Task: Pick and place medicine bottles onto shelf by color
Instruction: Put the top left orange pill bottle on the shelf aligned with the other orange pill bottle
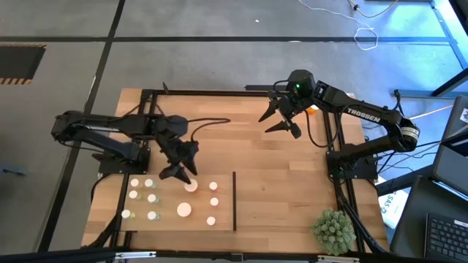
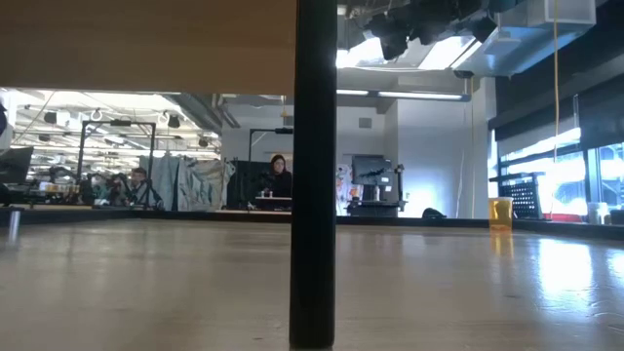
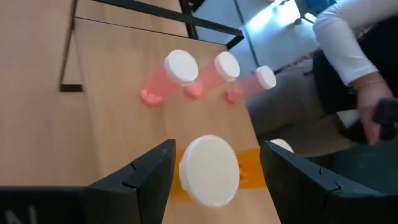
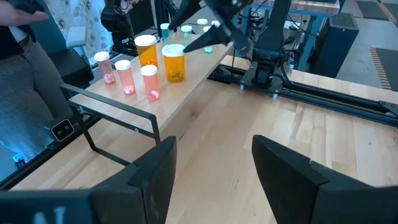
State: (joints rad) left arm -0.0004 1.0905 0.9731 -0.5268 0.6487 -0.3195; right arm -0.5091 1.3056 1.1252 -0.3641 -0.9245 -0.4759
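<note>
Left gripper (image 1: 184,172) hovers jaws apart over a wide orange bottle (image 3: 211,171), gripping nothing. Right gripper (image 1: 281,117) waits open, empty, at the table's far side. The shelf (image 1: 168,223) looks nearly sorted: greenish bottles (image 1: 142,197) one end, small pink bottles (image 3: 186,74) together.

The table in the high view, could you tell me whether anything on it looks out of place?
One orange bottle stands alone at the table's far edge beside the right tool, far from the shelf where the other bottles are grouped. Nothing looks tipped or spilled.
</note>
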